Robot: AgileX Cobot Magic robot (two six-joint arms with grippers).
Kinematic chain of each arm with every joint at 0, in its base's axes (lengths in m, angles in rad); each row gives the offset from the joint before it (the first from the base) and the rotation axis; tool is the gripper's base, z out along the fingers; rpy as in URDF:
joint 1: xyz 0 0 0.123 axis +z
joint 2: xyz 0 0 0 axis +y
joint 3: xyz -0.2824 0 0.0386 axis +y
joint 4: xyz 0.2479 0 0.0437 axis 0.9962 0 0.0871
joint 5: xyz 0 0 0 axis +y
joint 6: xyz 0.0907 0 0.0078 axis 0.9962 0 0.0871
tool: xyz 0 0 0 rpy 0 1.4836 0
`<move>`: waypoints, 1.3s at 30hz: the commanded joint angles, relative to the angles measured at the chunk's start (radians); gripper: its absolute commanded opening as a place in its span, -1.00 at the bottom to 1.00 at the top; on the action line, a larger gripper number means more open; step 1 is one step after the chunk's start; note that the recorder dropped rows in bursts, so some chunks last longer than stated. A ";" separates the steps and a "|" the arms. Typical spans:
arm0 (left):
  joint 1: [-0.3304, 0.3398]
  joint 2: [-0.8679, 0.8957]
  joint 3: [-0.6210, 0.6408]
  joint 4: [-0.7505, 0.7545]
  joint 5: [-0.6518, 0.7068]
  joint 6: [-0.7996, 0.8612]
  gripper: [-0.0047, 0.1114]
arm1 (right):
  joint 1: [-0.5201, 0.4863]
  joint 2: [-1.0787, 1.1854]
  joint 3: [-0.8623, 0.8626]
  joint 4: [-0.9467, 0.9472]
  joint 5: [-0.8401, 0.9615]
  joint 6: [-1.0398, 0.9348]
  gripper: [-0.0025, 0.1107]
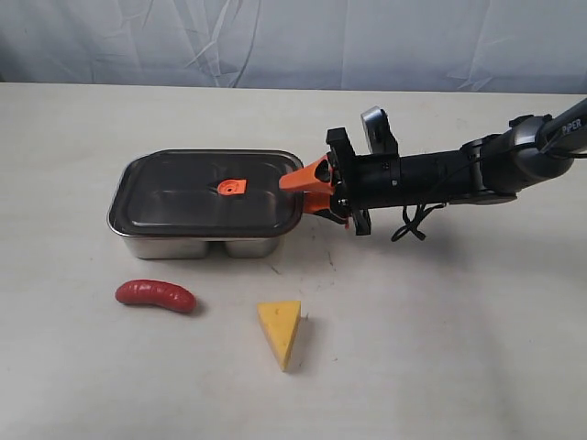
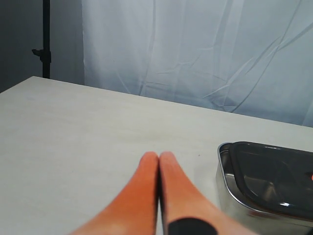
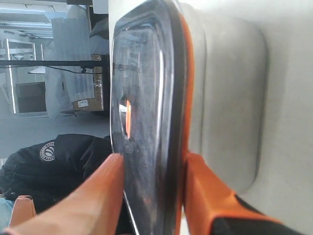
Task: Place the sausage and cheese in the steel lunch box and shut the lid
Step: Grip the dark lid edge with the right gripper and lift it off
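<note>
The dark lid (image 1: 183,194) with its orange tab lies on the steel lunch box (image 1: 206,244). My right gripper (image 1: 307,180) is at the lid's right end, one orange finger above the edge and one below it. In the right wrist view both fingers (image 3: 93,196) are still apart around the lid's edge, beside the box wall (image 3: 230,98). The red sausage (image 1: 156,294) and the yellow cheese (image 1: 281,332) lie on the table in front of the box. My left gripper (image 2: 159,157) is shut and empty over bare table, left of the box (image 2: 234,196).
A white cloth backdrop (image 1: 293,37) hangs behind the pale table (image 1: 459,348). The right arm (image 1: 440,174) stretches in from the right, with a loose cable under it. A dark stand (image 2: 46,39) rises past the table's far corner.
</note>
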 commanded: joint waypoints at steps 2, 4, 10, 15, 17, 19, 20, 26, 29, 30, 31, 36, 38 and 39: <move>-0.001 -0.005 0.004 -0.002 -0.009 -0.005 -0.92 | 0.000 -0.002 -0.003 0.001 0.008 -0.016 -0.31; -0.001 -0.005 0.004 -0.002 -0.009 -0.005 -0.92 | 0.000 -0.002 -0.003 -0.003 0.008 -0.016 -0.40; -0.001 -0.005 0.004 -0.002 -0.009 -0.005 -0.92 | 0.000 -0.002 -0.003 -0.005 0.008 -0.016 -0.97; -0.001 -0.005 0.004 -0.002 -0.009 -0.005 -0.92 | 0.000 -0.002 -0.003 -0.024 0.019 -0.016 -0.97; -0.001 -0.005 0.004 -0.002 -0.009 -0.005 -0.92 | 0.000 -0.002 -0.003 -0.024 0.035 -0.024 -0.97; -0.001 -0.005 0.004 -0.002 -0.009 -0.005 -0.92 | 0.000 -0.004 -0.003 -0.024 0.052 -0.039 -0.97; -0.001 -0.005 0.004 -0.002 -0.009 -0.005 -0.92 | 0.000 -0.006 -0.003 -0.024 0.059 -0.043 -0.97; -0.001 -0.005 0.004 -0.002 -0.009 -0.005 -0.92 | 0.000 -0.041 -0.003 -0.017 0.062 -0.069 -0.97; -0.001 -0.005 0.004 -0.002 -0.009 -0.005 -0.92 | 0.000 -0.048 -0.003 0.010 0.075 -0.100 -0.97; -0.001 -0.005 0.004 -0.002 -0.009 -0.005 -0.92 | 0.000 -0.048 -0.003 0.010 0.075 -0.110 -0.97; -0.001 -0.005 0.004 -0.002 -0.009 -0.005 -0.92 | 0.000 -0.048 -0.006 0.010 0.075 -0.117 -0.97; -0.001 -0.005 0.004 -0.002 -0.009 -0.005 -0.92 | 0.000 -0.049 -0.085 0.010 0.075 -0.122 -0.97; -0.001 -0.005 0.004 -0.002 -0.009 -0.005 -0.92 | 0.000 -0.049 -0.135 0.010 0.075 -0.122 -0.97; -0.001 -0.005 0.004 -0.002 -0.009 -0.005 -0.92 | 0.000 -0.049 -0.153 0.010 0.075 -0.122 -0.97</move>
